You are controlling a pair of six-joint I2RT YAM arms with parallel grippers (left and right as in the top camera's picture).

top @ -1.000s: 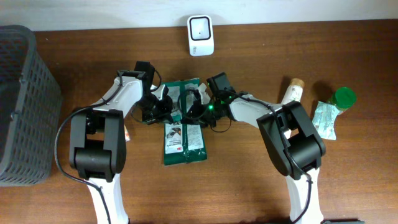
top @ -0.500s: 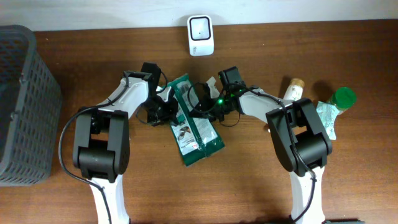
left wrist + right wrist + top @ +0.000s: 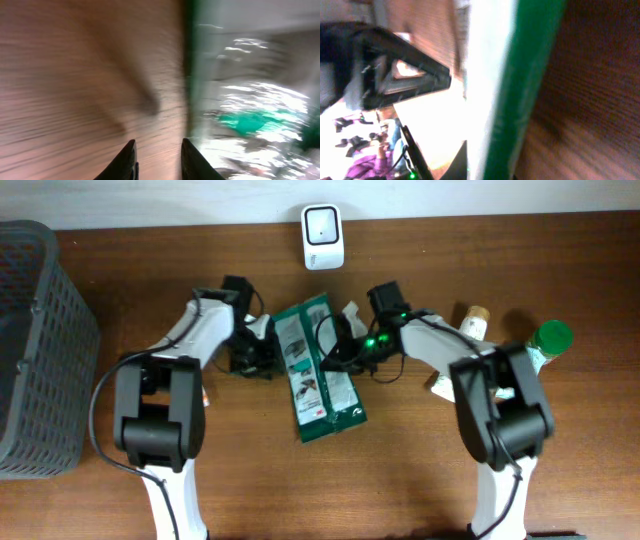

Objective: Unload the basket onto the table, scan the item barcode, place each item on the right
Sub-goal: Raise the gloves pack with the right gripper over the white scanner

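A brown wooden tabletop [image 3: 400, 480] is shown. At its left edge a dark grey slatted basket [image 3: 40, 350] is set. A small white device [image 3: 322, 236] is placed at the far edge, near the middle. A green packet [image 3: 318, 370] is seen slanted in the middle of the tabletop; whether it lies wholly flat cannot be told. At the right, a pale bottle [image 3: 472, 323] and a green-lidded container [image 3: 552, 337] are found near each other.
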